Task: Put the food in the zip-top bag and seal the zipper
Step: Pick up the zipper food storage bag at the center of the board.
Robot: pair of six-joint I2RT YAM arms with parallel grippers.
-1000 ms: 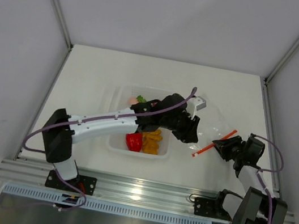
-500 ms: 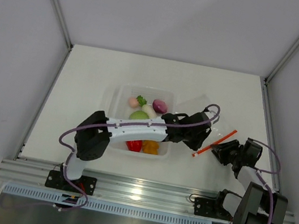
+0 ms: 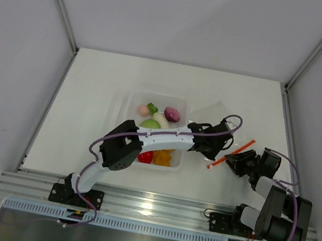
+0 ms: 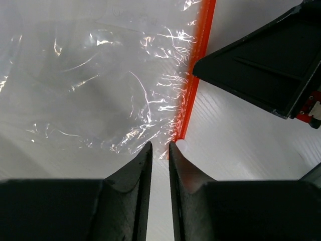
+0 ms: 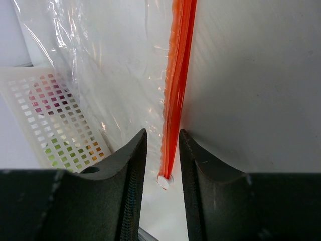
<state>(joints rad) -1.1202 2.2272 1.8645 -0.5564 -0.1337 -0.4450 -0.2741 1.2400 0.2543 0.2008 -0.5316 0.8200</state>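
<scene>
The clear zip-top bag (image 3: 228, 133) lies flat on the table, right of the tray, with its orange-red zipper (image 3: 231, 154) along the right edge. My left gripper (image 3: 213, 146) is at the bag's near corner; in the left wrist view (image 4: 160, 144) its fingers stand a narrow gap apart, with the zipper (image 4: 193, 85) end at their tips. My right gripper (image 3: 232, 161) is open, and the zipper (image 5: 175, 90) end lies between its fingers (image 5: 163, 133). The food sits in the tray: pink piece (image 3: 143, 109), radish (image 3: 160, 118), onion (image 3: 172, 114), cabbage (image 3: 150, 124), pepper (image 3: 146, 156), orange-yellow piece (image 3: 163, 156).
The rigid clear tray (image 3: 153, 95) stands mid-table under my left arm. A white perforated surface (image 5: 60, 115) shows through the bag (image 5: 115, 65) in the right wrist view. My right gripper's black finger (image 4: 261, 70) lies close beside the zipper. Grey walls stand on three sides.
My left arm came down at the bag's near corner. My right gripper slid slightly toward the zipper's near end.
</scene>
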